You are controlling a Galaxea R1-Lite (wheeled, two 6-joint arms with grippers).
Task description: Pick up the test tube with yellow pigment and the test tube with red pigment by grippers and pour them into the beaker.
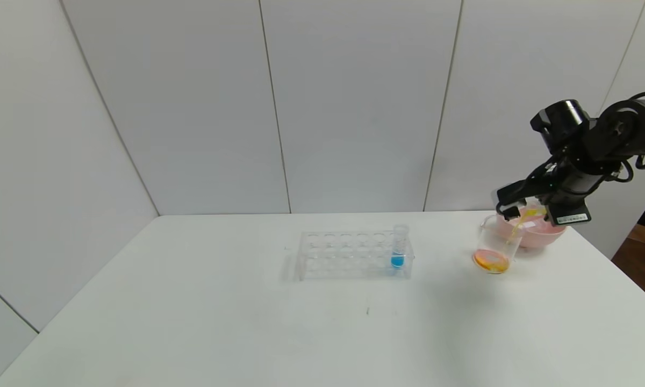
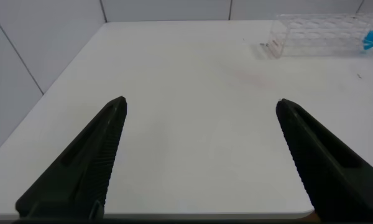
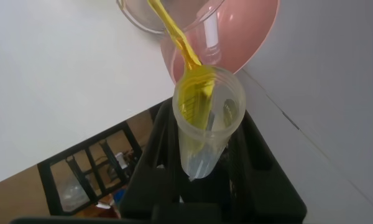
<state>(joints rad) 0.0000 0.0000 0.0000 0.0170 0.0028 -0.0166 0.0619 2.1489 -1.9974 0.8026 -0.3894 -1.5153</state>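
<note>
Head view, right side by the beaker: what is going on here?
The right gripper is shut on the test tube with yellow pigment, tipped over the beaker, and a yellow stream runs from the tube's mouth into it. Orange liquid already lies in the beaker's bottom. A pink bowl sits just behind. The rack holds only a blue-tipped tube. The left gripper hangs open over bare table, away from the work.
</note>
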